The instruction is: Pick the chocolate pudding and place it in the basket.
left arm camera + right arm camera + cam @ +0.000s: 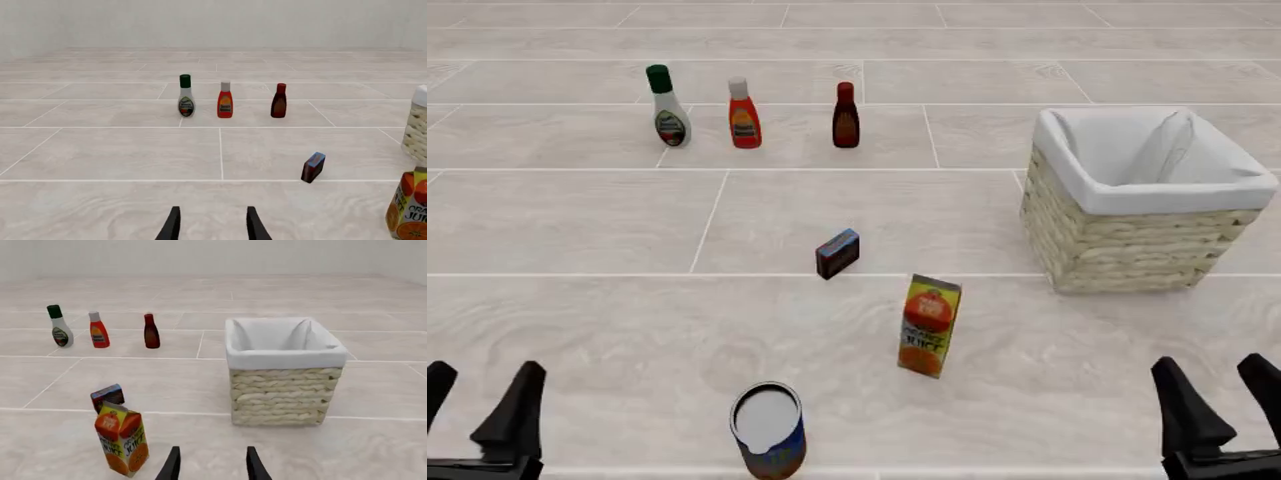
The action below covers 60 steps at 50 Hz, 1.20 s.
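The chocolate pudding point(838, 253) is a small maroon carton with a blue side, standing on the tiled surface near the middle; it also shows in the left wrist view point(313, 167) and, partly behind the juice carton, in the right wrist view point(107, 395). The basket point(1134, 245), pale wicker with a white liner, stands at the right point(283, 387). My left gripper point(475, 405) is open at the near left corner point(212, 225), far from the pudding. My right gripper point(1221, 400) is open at the near right corner point(212, 465), in front of the basket. Both hold nothing.
An orange juice carton point(929, 326) stands just in front of the pudding. A can point(769, 430) sits at the near edge. At the back left stand three bottles: white with green cap point(669, 107), red point(743, 115), dark brown point(846, 117).
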### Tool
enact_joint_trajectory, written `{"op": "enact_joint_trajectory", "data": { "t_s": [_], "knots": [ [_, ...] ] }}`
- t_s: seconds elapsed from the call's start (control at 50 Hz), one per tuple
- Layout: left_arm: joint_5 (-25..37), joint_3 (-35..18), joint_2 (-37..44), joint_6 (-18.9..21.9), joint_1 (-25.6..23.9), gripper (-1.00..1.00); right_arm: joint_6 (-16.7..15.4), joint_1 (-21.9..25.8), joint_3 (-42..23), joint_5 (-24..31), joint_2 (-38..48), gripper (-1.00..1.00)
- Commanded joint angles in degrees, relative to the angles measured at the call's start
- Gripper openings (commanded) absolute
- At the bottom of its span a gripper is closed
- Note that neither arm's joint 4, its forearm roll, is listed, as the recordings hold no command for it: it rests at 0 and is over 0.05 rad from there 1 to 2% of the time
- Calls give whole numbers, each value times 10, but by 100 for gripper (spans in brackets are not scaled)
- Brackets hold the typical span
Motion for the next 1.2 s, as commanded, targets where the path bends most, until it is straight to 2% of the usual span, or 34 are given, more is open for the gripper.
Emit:
{"op": "enact_joint_trajectory", "data": {
  "t_s": [0.02, 0.28, 0.42, 0.5, 0.56, 0.7, 1.2],
  "knots": [
    [-1, -2, 3, 0, 0, 100, -9, -25, 29, -29, -31, 100],
    [-1, -2, 3, 0, 0, 100, -7, -16, 26, -30, -31, 100],
    [-1, -2, 3, 0, 0, 100, -16, -3, 8, -15, -24, 100],
    [-1, -2, 3, 0, 0, 100, -15, 1, -3, -21, 2, 100],
    [-1, -2, 3, 0, 0, 100, -30, 0, -10, -40, 35, 100],
    [-1, -2, 3, 0, 0, 100, -24, 20, -54, -54, 88, 100],
    [-1, -2, 3, 0, 0, 100, -25, 65, -116, -71, 164, 100]
  ]
}}
